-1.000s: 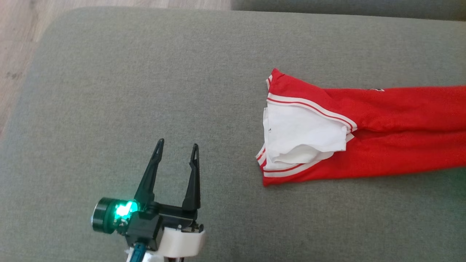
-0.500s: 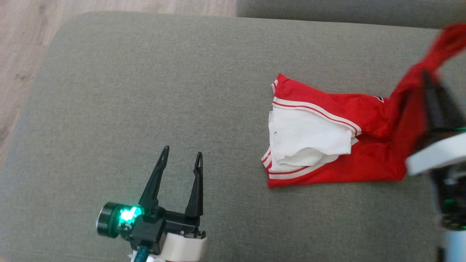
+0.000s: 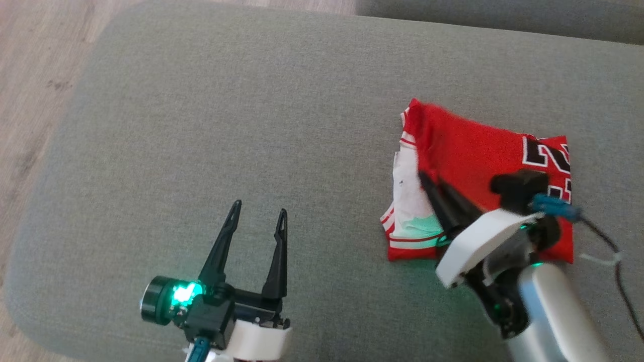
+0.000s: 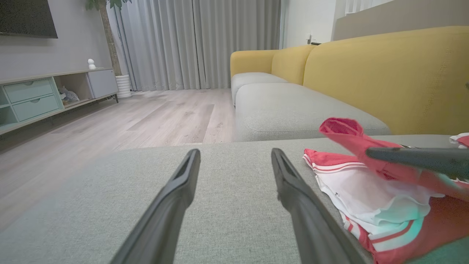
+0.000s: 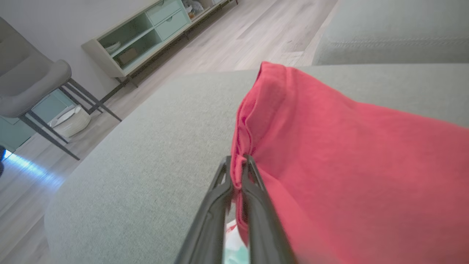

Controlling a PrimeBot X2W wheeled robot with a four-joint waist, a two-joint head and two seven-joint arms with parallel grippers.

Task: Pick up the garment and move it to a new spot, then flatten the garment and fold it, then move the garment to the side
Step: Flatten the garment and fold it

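My right jaws pinch a red edge of the garment, holding it over the white-lined half on the sofa cushion, seemingly to fold, while my left jaws stand wide, empty, well clear.

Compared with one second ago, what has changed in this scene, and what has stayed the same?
The right pincer, shut on the red garment, carried the garment's far right end up and over toward the left, so the long cloth now lies doubled over its white-lined end. It has not let go. The left pincer stayed open above the grey cushion, touching nothing.
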